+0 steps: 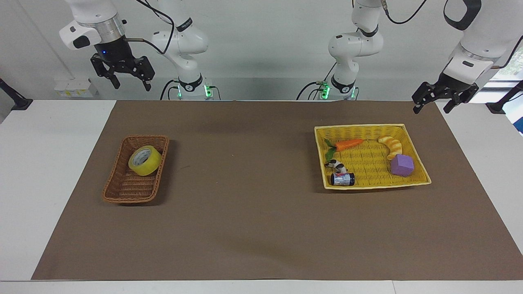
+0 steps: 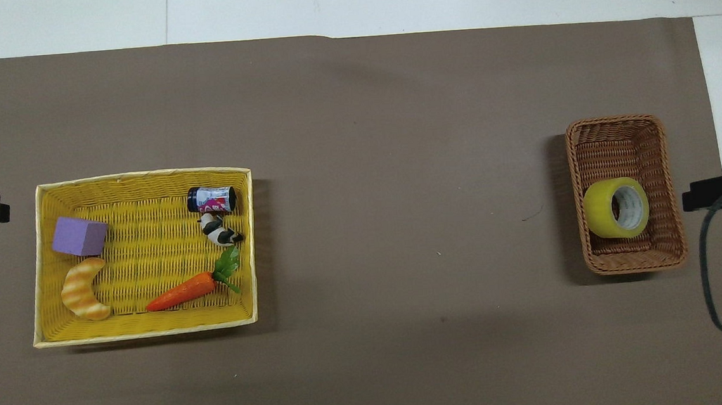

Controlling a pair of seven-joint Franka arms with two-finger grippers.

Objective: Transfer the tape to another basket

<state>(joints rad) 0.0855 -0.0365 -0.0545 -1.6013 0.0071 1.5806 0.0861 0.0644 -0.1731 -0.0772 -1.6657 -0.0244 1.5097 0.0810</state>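
The yellow tape (image 1: 144, 160) leans on its side in the brown wicker basket (image 1: 130, 199), in the half nearer the robots. It also shows in the overhead view (image 2: 615, 208), in the same basket (image 2: 632, 266). My right gripper (image 1: 130, 85) is open and empty, raised high beside the brown basket at the right arm's end, well apart from the tape. My left gripper (image 1: 431, 108) is open and empty, waiting raised over the mat's side by the yellow tray (image 1: 359, 126).
The yellow tray (image 2: 143, 175) holds a purple cube (image 2: 78, 235), a croissant (image 2: 84, 289), a carrot (image 2: 183, 291), a small can (image 2: 211, 199) and a black-and-white figure (image 2: 220, 232). A brown mat (image 2: 396, 162) covers the table.
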